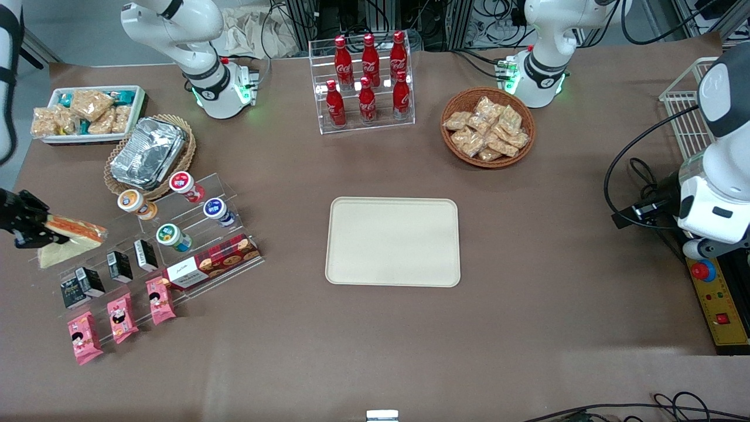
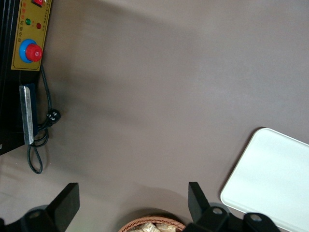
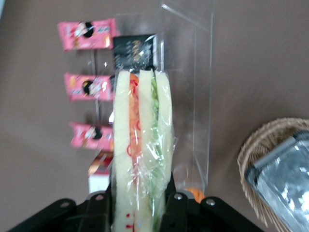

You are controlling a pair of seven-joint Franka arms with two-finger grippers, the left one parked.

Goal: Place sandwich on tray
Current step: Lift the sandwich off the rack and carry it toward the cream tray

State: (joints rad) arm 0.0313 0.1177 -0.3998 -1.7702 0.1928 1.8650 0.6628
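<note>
Gripper (image 1: 35, 231) clamped on sandwich (image 1: 76, 230) — wedge held above clear display rack (image 1: 146, 246) at working arm's end of table. Tray (image 1: 392, 241) bare, mid-table, at 3 o'clock from gripper in front view — well apart. Sandwich long axis runs out from fingers.

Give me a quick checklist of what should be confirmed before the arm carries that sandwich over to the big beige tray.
1. Grip: the gripper is shut on the sandwich, a finger on each bread face: ok.
2. Sandwich lifted free of the clear display stand: ok; it hangs at the stand's edge, with another sandwich just below.
3. Wrap intact: ok, as far as it shows.
4. Tray bare, room to set down: ok.
5. Path toward the tray: the yogurt cups and cookie box stand on the way, so height matters: cannot tell.
</note>
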